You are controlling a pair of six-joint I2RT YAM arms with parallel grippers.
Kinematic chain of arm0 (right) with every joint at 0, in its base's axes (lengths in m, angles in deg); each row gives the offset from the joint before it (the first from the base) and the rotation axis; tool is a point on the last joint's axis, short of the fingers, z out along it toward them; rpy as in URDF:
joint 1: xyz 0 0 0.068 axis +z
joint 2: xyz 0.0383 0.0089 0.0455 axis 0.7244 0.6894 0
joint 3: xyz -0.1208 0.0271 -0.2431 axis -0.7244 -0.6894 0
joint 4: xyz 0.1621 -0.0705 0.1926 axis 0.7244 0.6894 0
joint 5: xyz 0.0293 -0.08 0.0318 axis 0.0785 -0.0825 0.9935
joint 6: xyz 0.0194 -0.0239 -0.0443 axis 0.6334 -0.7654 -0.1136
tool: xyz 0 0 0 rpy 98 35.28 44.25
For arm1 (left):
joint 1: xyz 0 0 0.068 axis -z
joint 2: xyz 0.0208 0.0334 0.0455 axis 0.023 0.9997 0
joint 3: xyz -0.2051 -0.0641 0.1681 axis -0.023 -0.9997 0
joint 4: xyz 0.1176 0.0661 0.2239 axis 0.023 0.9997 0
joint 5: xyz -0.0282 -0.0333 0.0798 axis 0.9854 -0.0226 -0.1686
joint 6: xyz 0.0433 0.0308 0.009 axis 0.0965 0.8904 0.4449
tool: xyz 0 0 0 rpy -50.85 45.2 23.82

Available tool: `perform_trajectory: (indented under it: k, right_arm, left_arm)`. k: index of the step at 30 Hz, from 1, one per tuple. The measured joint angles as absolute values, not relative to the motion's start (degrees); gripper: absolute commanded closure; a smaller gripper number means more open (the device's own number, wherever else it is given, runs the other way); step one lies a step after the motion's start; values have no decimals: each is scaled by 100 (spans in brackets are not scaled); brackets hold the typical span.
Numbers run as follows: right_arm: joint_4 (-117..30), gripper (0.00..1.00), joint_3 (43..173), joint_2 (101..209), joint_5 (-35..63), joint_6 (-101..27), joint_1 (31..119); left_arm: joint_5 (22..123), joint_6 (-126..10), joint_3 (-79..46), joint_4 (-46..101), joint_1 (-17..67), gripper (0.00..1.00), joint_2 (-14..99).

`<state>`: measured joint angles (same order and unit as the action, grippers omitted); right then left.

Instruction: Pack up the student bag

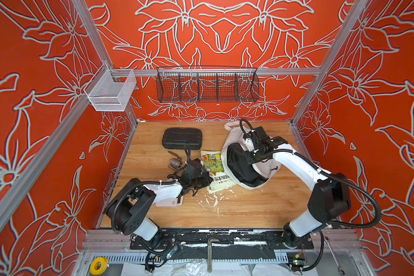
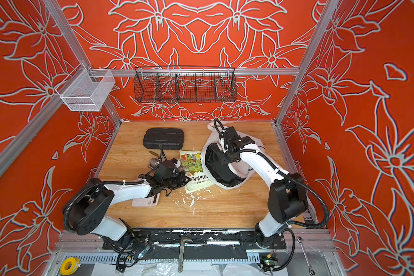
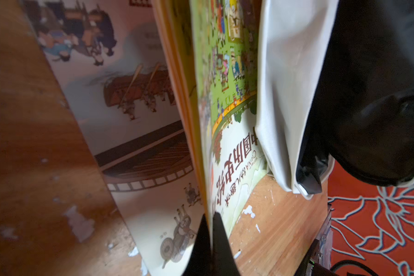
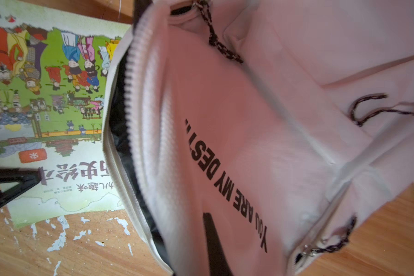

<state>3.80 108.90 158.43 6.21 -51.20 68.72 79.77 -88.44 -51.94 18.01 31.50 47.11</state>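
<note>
The student bag [image 1: 230,141] [image 2: 212,138] lies at the back right of the wooden table, white with its black-lined mouth gaping toward the left. My right gripper [image 4: 209,216] is shut on the bag's front panel beside the "YOU ARE MY DESTINY" print [image 4: 227,181]; only one black finger [image 4: 213,239] shows, the fabric covers the other. A picture book [image 1: 213,162] [image 2: 191,162] [image 4: 46,95] rests against the bag's left rim. My left gripper [image 3: 212,216] [image 1: 207,178] is shut on the book's left edge, the cover [image 3: 232,78] lifted off the inner pages.
A black hard case [image 1: 182,138] lies at the back left. A metal valve [image 1: 175,163] sits beside my left wrist, and a pale calculator [image 1: 169,203] lies under the left forearm. A black wire basket [image 1: 207,87] and a white mesh basket [image 1: 110,93] hang on the rail.
</note>
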Motion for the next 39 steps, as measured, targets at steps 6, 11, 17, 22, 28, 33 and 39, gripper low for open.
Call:
perform_trajectory:
  k: [6,11,17,22,28,33,39]
  right_arm:
    - [627,100,11307,15843,177,-5559,6667]
    - [677,100,11386,15843,44,-5861,6306]
    - [693,100,11390,15872,-28,-6106,6044]
    - [690,100,11392,15968,-15,-6204,6039]
    - [690,100,11394,16025,53,-6215,6039]
    - [688,100,11394,16034,164,-6213,6041]
    - [741,100,11467,16049,191,-6213,6041]
  left_arm:
    - [8261,-8199,-4984,2535,3039,100,4035]
    - [8482,-7640,-4719,3376,2923,100,3367]
    - [8882,-7259,-4711,3988,2626,100,2438]
    - [9337,-7102,-4564,4227,2562,100,2210]
    - [10047,-7060,-3919,4249,2562,100,2621]
    - [10572,-6988,-3130,4220,2569,100,3176]
    - [11116,-6835,-2151,4264,2940,100,4059]
